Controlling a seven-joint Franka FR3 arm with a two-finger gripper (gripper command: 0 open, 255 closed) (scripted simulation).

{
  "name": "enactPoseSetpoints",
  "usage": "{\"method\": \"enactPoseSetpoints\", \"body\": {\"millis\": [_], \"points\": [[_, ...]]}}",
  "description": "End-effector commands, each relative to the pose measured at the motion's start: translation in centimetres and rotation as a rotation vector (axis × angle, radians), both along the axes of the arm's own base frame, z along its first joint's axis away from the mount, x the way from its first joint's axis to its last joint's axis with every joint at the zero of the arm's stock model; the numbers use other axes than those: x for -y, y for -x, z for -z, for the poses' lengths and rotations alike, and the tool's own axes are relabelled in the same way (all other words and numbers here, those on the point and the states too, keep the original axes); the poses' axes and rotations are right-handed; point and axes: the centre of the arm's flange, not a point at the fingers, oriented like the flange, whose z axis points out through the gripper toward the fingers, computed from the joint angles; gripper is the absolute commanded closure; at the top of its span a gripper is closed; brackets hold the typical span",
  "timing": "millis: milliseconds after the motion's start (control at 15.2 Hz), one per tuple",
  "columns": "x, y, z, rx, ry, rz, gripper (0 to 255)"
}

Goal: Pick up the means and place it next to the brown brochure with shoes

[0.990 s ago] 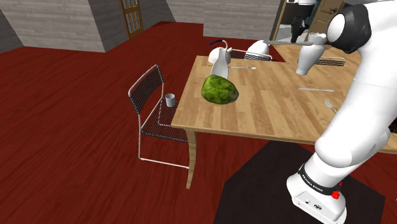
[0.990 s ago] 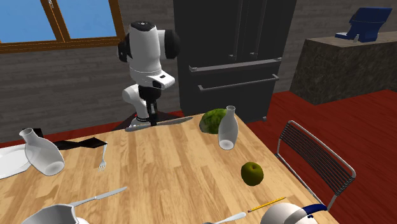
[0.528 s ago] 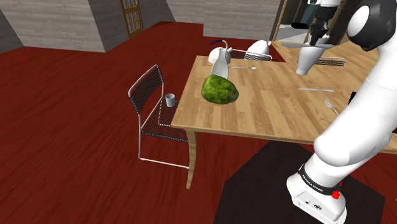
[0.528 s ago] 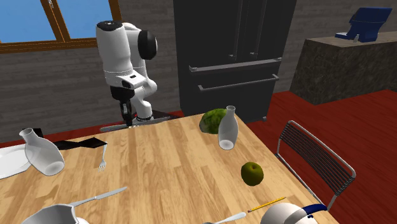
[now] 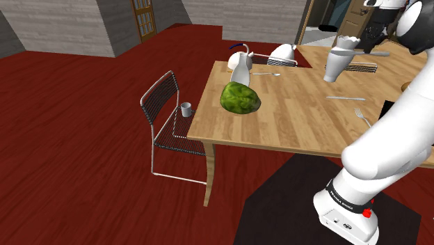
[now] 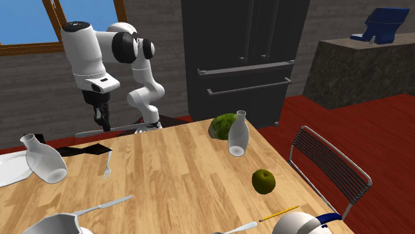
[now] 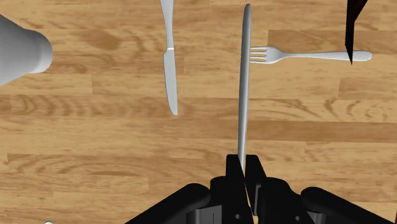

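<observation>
My gripper [image 7: 244, 167] is shut on the handle end of a thin silver knife [image 7: 243, 83], seen edge-on above the wooden table [image 7: 191, 140]. In the second exterior view the gripper [image 6: 101, 119] hangs over the table's far left corner, and the knife [image 6: 123, 129] sticks out level toward the right. In the shoulder view the gripper [image 5: 373, 40] holds the knife [image 5: 353, 51] above the far right of the table. A flat black sheet [image 6: 83, 150] lies just beneath, and its corner [image 7: 355, 22] lies beside the fork's handle in the wrist view.
A fork [image 7: 305, 55] and a second knife [image 7: 168, 57] lie on the table under the gripper. An upright white bottle [image 6: 41, 158] and a plate [image 6: 10, 169] lie nearby. Farther off are a green lumpy thing [image 5: 240, 98], a white vase [image 6: 238, 133], a green fruit [image 6: 263, 180] and a wire chair [image 5: 163, 111].
The arm has swung toward the second exterior view's left, carrying the knife from near the table's middle back edge to over the black sheet and fork.
</observation>
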Motion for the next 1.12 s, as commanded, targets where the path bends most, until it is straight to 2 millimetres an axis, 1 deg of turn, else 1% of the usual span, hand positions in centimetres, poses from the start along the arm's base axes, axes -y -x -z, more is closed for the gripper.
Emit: {"method": "enactPoseSetpoints", "body": {"millis": [0, 132, 1056], "points": [[1.0, 2.4, 0.1, 0.000, 0.000, -0.001, 255], [1.9, 4.5, 0.1, 0.000, 0.000, -0.001, 255], [1.9, 4.5, 7.4, 0.000, 0.000, -0.001, 255]]}}
